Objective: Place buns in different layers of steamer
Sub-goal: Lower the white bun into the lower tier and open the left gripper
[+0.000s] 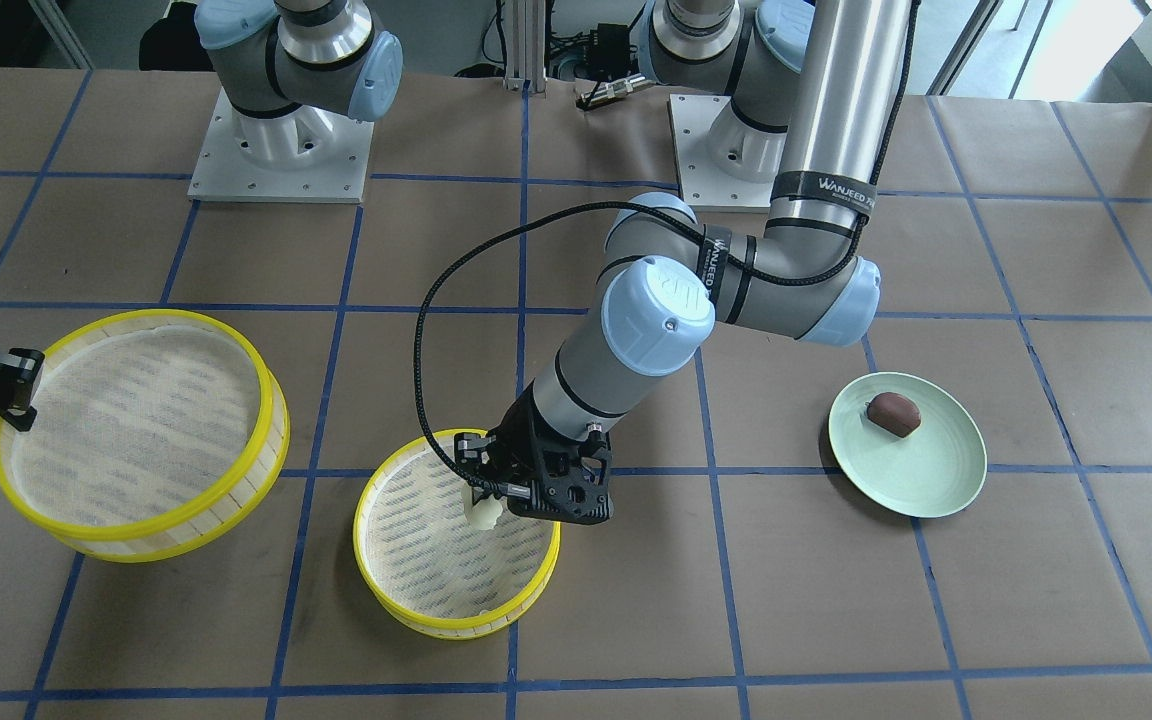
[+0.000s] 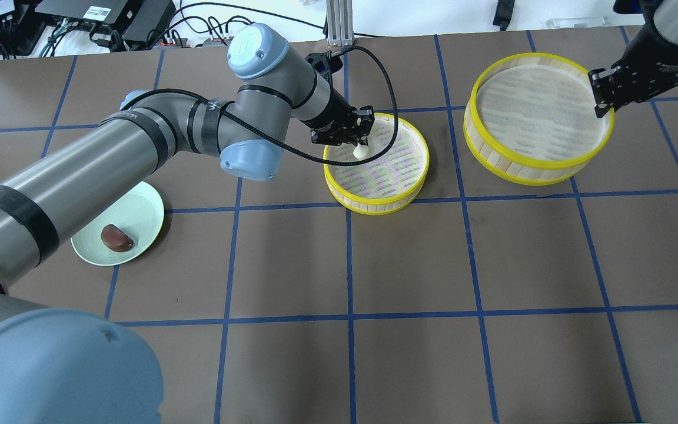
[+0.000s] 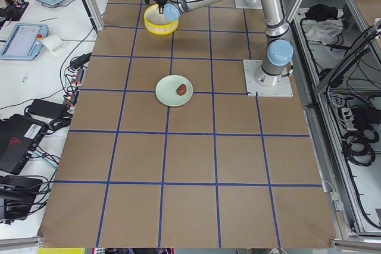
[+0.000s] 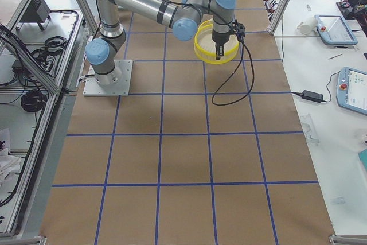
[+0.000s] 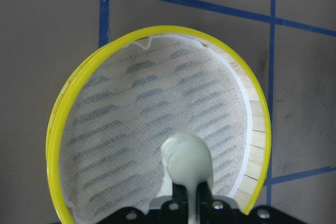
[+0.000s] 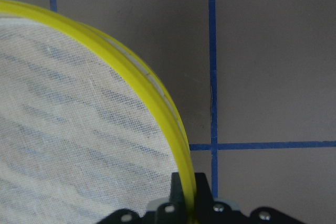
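1. Brown paper surface (image 2: 409,259), gridded with blue tape. A white bench with tablets (image 3: 24,37) and loose cables runs along one side (seen in the side and overhead views).
2. Left pincer (image 1: 492,497) is clenched on the cream-white bun (image 5: 185,162), over the middle steamer tray (image 2: 374,207) and near its robot-side rim. The bun's gripped end is hidden between the fingers. Cannot tell whether its free end touches the mesh.
3. Right pincer (image 6: 189,183) is clamped on the yellow rim of the second steamer tray (image 2: 527,176), one finger inside and one outside. Its arm is cut off by the frame edge in the overhead and front views. Cannot tell whether this tray sits flat.
4. Dark bun (image 2: 117,238) lies on the pale green plate (image 2: 142,209), well apart from both trays. The left arm covers part of the plate's rim in the overhead view.
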You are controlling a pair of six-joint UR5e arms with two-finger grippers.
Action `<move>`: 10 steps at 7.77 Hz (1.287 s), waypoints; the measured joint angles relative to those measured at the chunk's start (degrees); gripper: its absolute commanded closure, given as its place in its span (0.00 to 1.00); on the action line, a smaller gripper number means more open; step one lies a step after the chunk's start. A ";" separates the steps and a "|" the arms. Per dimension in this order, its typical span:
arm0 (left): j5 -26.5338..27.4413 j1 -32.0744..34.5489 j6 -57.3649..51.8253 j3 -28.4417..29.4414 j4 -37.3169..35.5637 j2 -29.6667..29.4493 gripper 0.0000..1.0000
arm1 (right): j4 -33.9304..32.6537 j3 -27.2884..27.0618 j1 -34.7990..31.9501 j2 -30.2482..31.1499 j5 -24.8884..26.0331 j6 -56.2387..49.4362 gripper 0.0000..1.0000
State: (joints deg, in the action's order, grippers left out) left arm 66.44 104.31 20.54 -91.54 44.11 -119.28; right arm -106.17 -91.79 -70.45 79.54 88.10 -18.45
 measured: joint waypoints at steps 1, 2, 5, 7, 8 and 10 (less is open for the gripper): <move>-0.41 0.06 0.45 0.50 -0.05 -0.68 0.29 | 0.00 -0.03 0.02 -0.04 -0.06 -0.05 1.00; -0.66 0.09 0.84 0.70 -0.06 -1.00 0.14 | 0.00 -0.04 0.04 -0.05 -0.10 -0.05 1.00; -0.86 0.13 1.38 0.81 -0.04 -1.22 0.04 | -0.06 -0.12 0.05 -0.08 -0.23 -0.08 1.00; -0.87 0.11 1.02 0.88 -0.07 -1.22 0.04 | 0.04 -0.14 0.05 -0.06 -0.29 -0.02 1.00; -0.87 0.11 0.86 0.90 -0.07 -1.22 0.05 | 0.03 -0.15 0.05 -0.02 -0.43 0.02 1.00; -0.87 0.11 0.73 0.92 -0.08 -1.22 0.04 | 0.00 -0.17 0.05 -0.03 -0.54 0.07 1.00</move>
State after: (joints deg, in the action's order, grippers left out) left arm 65.57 104.42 21.26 -90.62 44.04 -120.50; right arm -106.17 -91.96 -70.40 79.51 87.56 -18.38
